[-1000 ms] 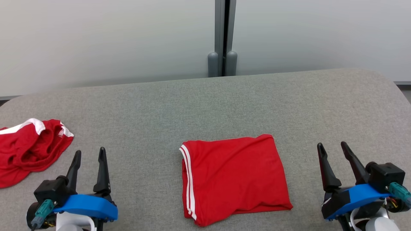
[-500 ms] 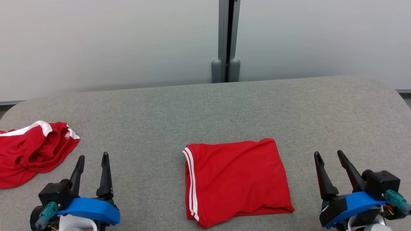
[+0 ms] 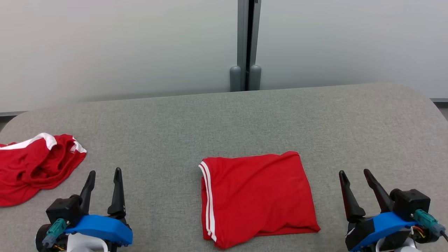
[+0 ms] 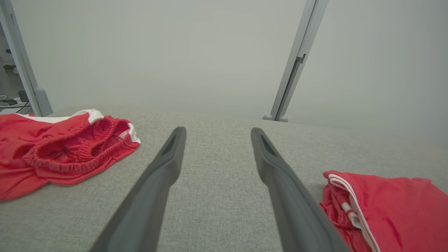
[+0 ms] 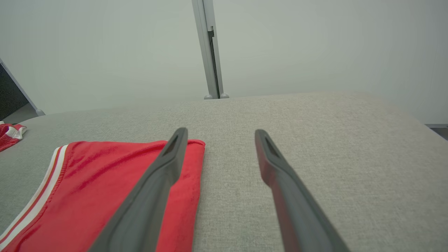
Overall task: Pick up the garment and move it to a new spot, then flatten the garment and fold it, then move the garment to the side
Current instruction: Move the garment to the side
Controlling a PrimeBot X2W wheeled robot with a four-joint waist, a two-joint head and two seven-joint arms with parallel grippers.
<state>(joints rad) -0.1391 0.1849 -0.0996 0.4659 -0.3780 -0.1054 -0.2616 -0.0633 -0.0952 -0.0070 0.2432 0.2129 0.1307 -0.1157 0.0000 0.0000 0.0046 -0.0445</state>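
1. Task object. The folded red garment (image 3: 257, 197) is thin jersey cloth in a rough rectangle, with two white stripes down its left edge. It lies flat at the lower centre of the head view on the grey woven tabletop (image 3: 224, 115), between the two arms.
2. Left gripper (image 3: 105, 171), lower left of the head view. Its two long dark fingers are spread wide with nothing between them, over bare tabletop and well apart from the folded red garment.
3. Right gripper (image 3: 354, 171), lower right of the head view. Its fingers are likewise spread and empty. In the right wrist view one finger overlaps the garment's corner in the picture, but the head view shows a clear gap between them.
4. Second item. A crumpled red garment (image 3: 35, 164) with white trim and an elastic waistband lies heaped at the left edge, apart from the left gripper.
5. Progress (judged). Placing, flattening and folding appear complete, since the cloth lies in stacked layers with a squared outline. The move to the side appears to be what is left, and neither gripper has hold of the cloth.
6. Writing. A small white tag (image 3: 71, 148) at the crumpled garment's waistband bears red marks too small to read. No brand or lettering is legible elsewhere.
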